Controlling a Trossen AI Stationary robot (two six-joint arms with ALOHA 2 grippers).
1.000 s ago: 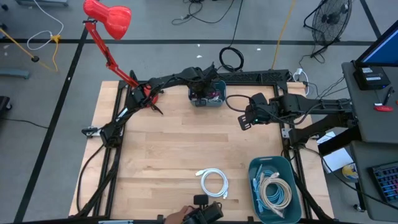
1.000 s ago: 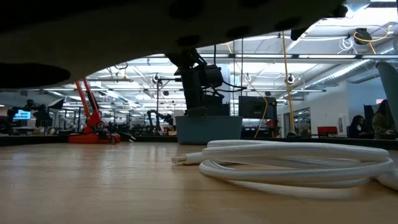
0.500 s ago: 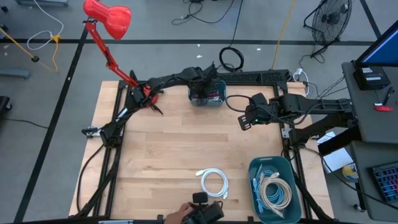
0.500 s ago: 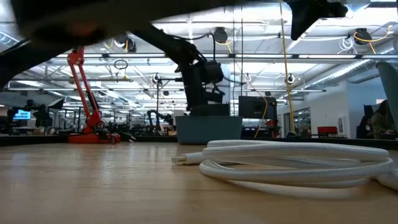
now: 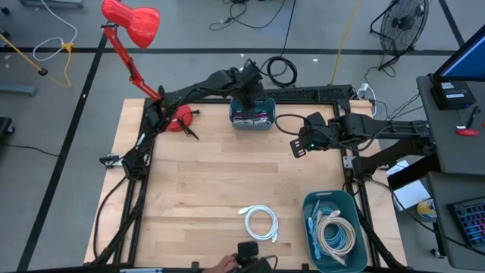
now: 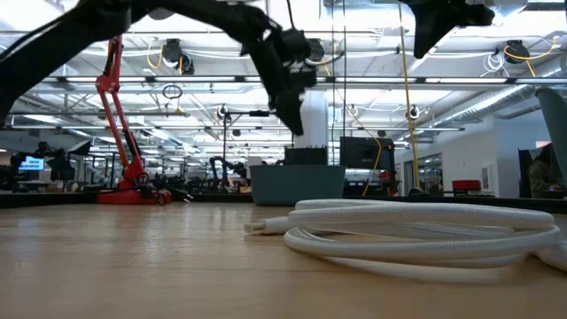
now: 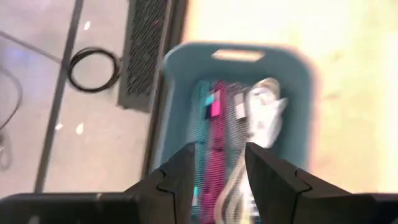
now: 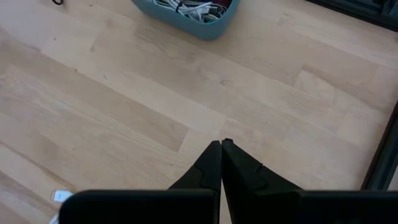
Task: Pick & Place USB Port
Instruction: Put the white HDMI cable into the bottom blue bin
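Left gripper [image 7: 214,168] open, above teal bin [image 7: 175,99] of cables [image 7: 264,115]

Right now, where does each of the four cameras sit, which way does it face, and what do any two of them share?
High view: overhead, straight down on the table; both arms show, left tool over the far bin.
Low view: table-top height, level across the white coiled cable; an arm comes in from above.
Left wrist view: above that bin, fingers apart.
Right wrist view: above bare wood; right tool closed.
Shared: all four show the far bin.
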